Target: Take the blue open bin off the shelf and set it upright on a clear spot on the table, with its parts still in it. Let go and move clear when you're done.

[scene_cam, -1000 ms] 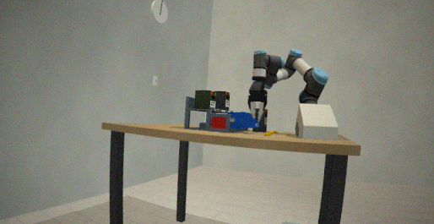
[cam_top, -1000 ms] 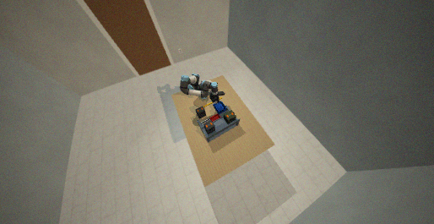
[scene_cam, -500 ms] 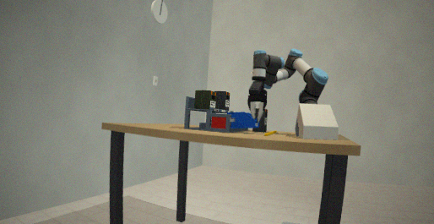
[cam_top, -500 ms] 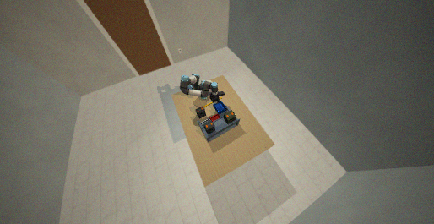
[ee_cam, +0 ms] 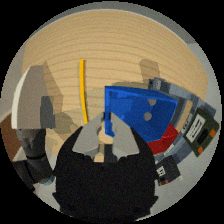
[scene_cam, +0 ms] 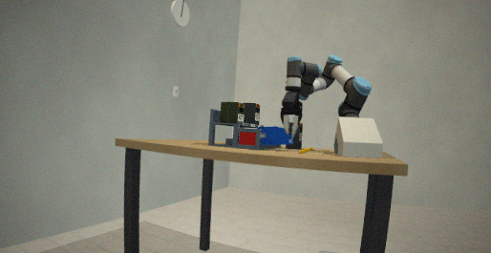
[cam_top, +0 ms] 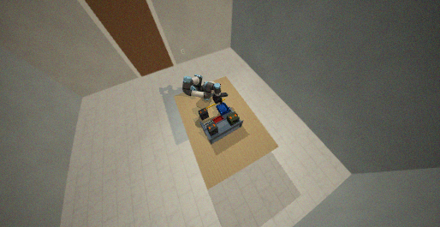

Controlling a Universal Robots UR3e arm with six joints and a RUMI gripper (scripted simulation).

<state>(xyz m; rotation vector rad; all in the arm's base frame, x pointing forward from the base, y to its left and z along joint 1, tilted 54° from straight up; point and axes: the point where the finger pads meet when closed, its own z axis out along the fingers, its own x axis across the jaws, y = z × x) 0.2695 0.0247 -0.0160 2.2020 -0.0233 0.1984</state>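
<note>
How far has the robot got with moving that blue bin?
Done: the end effector is shut on the wall of the blue bin, which looks drawn mostly clear of the shelf. In hand: carrying it, upright, with small parts visible inside. Left: setting it on the table and letting go.

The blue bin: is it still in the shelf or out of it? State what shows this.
Mostly out. In the exterior view the blue bin sticks out beside the shelf, level near the table; the gripper is shut on its near wall.
</note>
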